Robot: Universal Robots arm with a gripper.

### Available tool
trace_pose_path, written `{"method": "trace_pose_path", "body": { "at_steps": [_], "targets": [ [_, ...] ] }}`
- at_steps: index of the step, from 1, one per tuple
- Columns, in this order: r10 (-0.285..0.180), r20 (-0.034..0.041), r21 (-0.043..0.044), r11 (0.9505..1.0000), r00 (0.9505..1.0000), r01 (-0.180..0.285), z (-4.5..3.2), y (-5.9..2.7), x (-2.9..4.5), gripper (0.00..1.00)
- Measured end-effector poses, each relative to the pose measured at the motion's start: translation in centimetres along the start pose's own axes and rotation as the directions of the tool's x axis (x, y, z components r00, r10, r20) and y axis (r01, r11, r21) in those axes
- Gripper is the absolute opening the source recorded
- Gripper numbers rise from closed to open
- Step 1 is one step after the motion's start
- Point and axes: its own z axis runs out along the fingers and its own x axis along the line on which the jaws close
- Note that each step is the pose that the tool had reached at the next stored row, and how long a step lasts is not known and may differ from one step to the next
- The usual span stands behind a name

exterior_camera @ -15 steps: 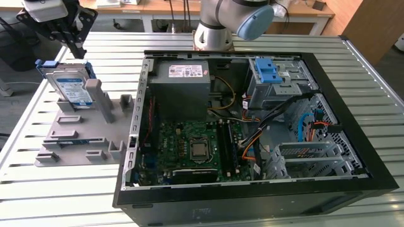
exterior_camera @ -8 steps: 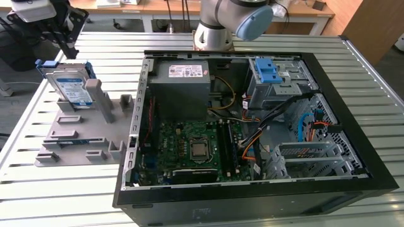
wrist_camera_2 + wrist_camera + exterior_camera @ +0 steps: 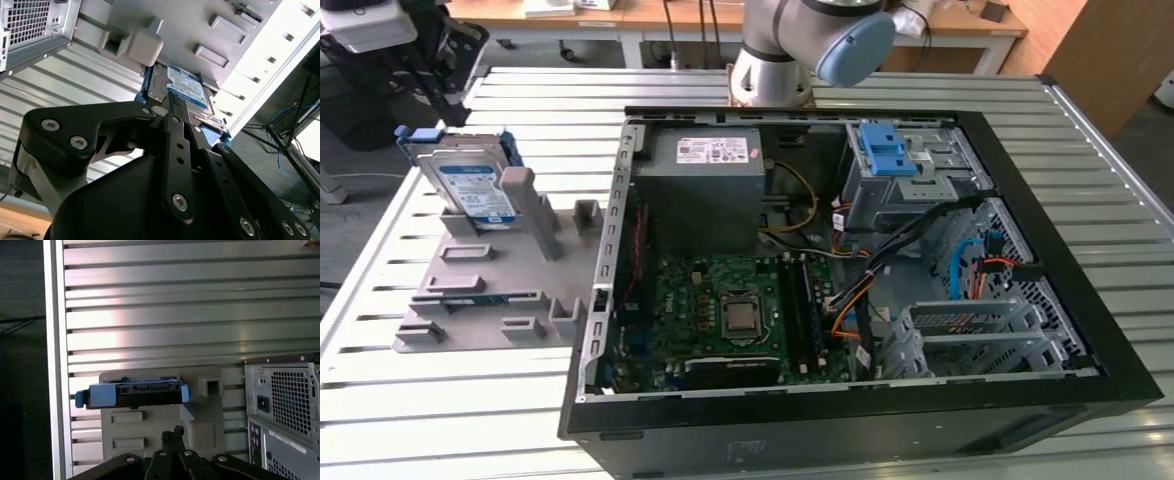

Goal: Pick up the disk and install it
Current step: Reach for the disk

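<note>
The disk (image 3: pixel 470 185) stands on edge in a slot at the far end of a grey holder (image 3: pixel 480 290), at the exterior view's left. It is silver with a blue-and-white label and a blue frame. In both wrist views it lies just beyond my fingertips: disk (image 3: pixel 187 90), disk (image 3: pixel 135 392). My gripper (image 3: pixel 171 100) hangs a little above it, apart from it, with its two fingers pressed together and nothing between them. The first wrist view shows the gripper (image 3: pixel 172 432) over the holder, and in the exterior view the black gripper (image 3: pixel 447 100) sits over the disk's top edge.
An open computer case (image 3: pixel 854 250) lies on the slatted metal table (image 3: pixel 427 400), to the exterior view's right of the holder. Inside are a grey power supply (image 3: pixel 704 190), a motherboard, cables and a drive cage with a blue latch (image 3: pixel 887 150). The arm's base (image 3: pixel 781 60) stands behind the case.
</note>
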Motion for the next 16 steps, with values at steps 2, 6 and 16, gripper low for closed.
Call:
{"method": "trace_pose_path", "body": {
  "at_steps": [2,6,16],
  "targets": [
    [0.000,0.0000,0.0000,1.0000,1.0000,0.000,0.18,0.14,0.92,0.11],
    [0.000,0.0000,0.0001,1.0000,1.0000,0.000,0.60,0.52,2.80,0.11],
    [0.000,0.0000,0.0002,1.0000,1.0000,0.000,0.97,1.85,5.23,0.11]
  ]
}}
